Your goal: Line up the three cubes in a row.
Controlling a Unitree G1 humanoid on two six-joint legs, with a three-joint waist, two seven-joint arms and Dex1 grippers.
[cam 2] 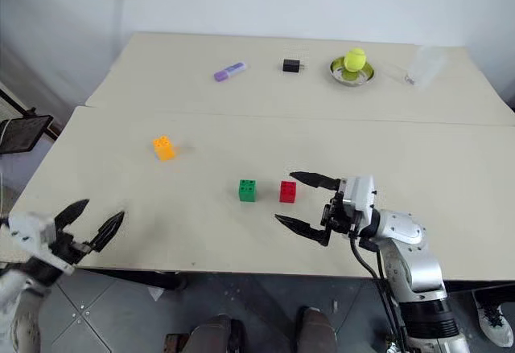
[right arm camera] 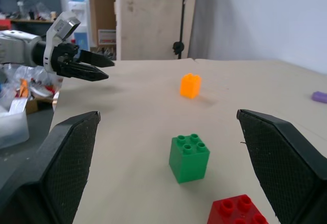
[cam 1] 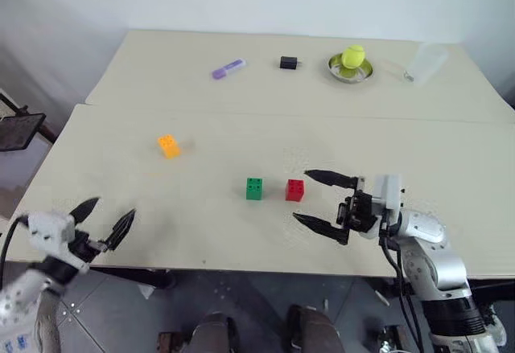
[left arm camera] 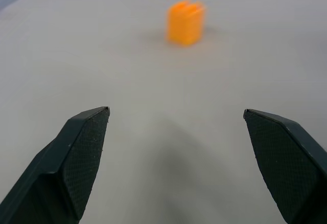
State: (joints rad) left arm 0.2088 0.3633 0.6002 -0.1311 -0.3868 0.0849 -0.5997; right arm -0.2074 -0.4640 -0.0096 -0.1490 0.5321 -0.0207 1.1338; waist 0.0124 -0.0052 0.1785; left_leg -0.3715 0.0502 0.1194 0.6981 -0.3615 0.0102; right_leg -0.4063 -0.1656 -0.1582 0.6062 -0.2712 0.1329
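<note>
Red cube (cam 1: pixel 295 190) just beside open right hand (cam 1: pixel 321 202)

green brick (cam 2: pixel 248 190) beside red brick (cam 2: pixel 288 191) | orange brick (cam 2: pixel 164 147) apart (far left) | right end effector (cam 2: pixel 303 203) open

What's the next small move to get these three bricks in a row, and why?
Probably send the left tool forward to the orange brick. The green brick and red brick already sit side by side, while the orange one stands apart, up and to their left. The left tool is open, empty and facing it.
</note>
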